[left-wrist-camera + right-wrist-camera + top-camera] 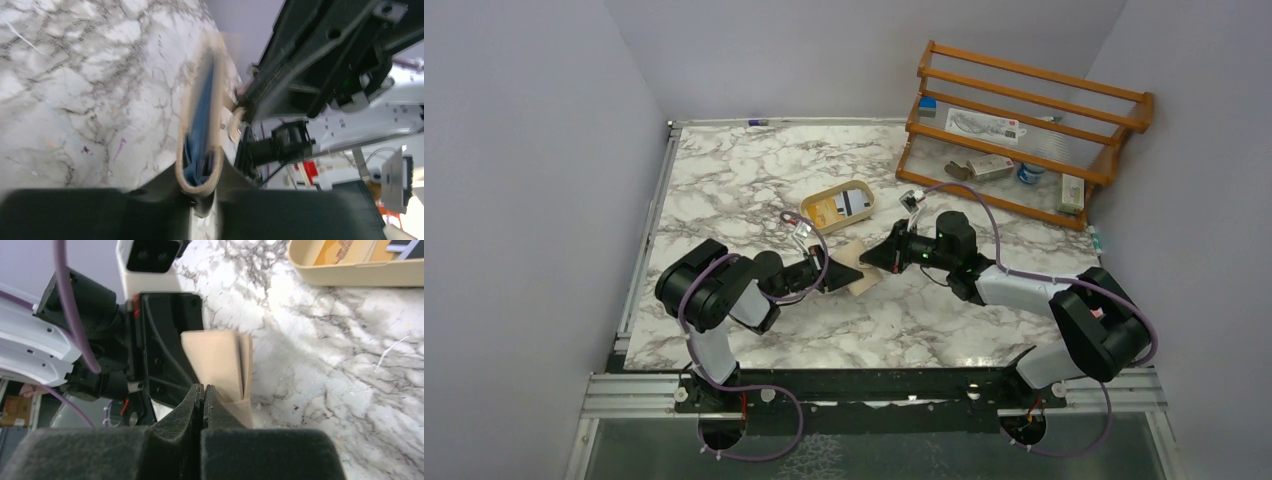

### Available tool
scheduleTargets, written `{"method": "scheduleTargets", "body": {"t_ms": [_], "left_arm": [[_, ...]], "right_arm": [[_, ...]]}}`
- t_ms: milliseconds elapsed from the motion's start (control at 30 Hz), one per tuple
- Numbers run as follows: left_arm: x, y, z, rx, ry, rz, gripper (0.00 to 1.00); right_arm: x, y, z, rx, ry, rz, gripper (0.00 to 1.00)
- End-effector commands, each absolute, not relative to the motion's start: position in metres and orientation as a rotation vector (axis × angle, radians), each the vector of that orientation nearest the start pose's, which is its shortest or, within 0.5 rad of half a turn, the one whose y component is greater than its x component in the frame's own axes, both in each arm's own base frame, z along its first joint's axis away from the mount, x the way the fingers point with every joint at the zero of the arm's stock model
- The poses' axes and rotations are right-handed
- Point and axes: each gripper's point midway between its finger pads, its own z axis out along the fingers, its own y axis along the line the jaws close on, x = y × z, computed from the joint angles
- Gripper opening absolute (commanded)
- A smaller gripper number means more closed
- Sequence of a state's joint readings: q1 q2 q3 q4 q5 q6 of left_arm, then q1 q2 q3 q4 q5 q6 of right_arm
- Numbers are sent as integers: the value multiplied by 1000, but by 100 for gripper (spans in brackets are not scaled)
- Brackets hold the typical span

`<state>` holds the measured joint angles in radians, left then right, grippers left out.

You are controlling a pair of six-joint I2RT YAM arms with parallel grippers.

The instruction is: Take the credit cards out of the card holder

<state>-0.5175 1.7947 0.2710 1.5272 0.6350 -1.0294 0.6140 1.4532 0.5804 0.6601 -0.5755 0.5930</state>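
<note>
Holding the wallet (856,268) up on edge near the middle of the tabletop (744,190), between the two arms and just this side of the tray (807,208). Clamping it at the fold with the left jaws, one on each side, as far as a blurred wrist view allows saying. Likely done to steady it and turn the open mouth toward the other arm. With the blue cards (202,115) tucked inside, edge-on between the two leather halves; none out yet.

Meeting the wallet's far edge with the right jaws, pressed flat together, tips right at the small tab. Cannot tell whether the tab or a thin flap is nipped between them. Probably meant to peel one half back or hook a card edge while the left side anchors.

Judging the job as barely begun: opening first, then drawing the cards. Calling for a firm hold at the fold, since smooth leather could twist or slip under a sideways pull. Tray close by, with flat card-like pieces lying in it, apparently as the drop-off spot.
</note>
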Motion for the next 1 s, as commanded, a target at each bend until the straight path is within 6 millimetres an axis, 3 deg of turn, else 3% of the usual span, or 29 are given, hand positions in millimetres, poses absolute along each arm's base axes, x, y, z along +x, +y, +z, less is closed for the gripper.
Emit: {"method": "scheduleTargets", "body": {"t_ms": [0, 267, 433, 600, 633, 700, 767, 800, 833, 967], "left_arm": [[223, -289, 166, 324, 1536, -1692, 0], [208, -285, 172, 389, 1507, -1686, 0], [211, -275, 163, 350, 1546, -1672, 0], [211, -274, 160, 353, 1558, -1673, 0], [211, -274, 160, 354, 1558, -1675, 0], [212, -274, 160, 351, 1558, -1675, 0], [215, -274, 158, 329, 1567, -1675, 0], [219, -274, 157, 300, 1577, -1673, 0], [222, -274, 155, 277, 1586, -1674, 0], [233, -274, 152, 216, 1595, -1665, 0]], "right_arm": [[252, 324, 170, -509, 1827, 1393, 1], [254, 316, 178, -498, 1803, 1410, 1], [261, 291, 188, -449, 1773, 1440, 1], [273, 274, 184, -423, 1819, 1303, 1], [275, 272, 183, -424, 1829, 1277, 8], [277, 269, 182, -436, 1833, 1236, 38], [276, 266, 184, -466, 1822, 1205, 59], [275, 265, 184, -474, 1823, 1195, 83], [274, 265, 185, -483, 1819, 1190, 95], [266, 268, 179, -523, 1829, 1185, 100]]}}
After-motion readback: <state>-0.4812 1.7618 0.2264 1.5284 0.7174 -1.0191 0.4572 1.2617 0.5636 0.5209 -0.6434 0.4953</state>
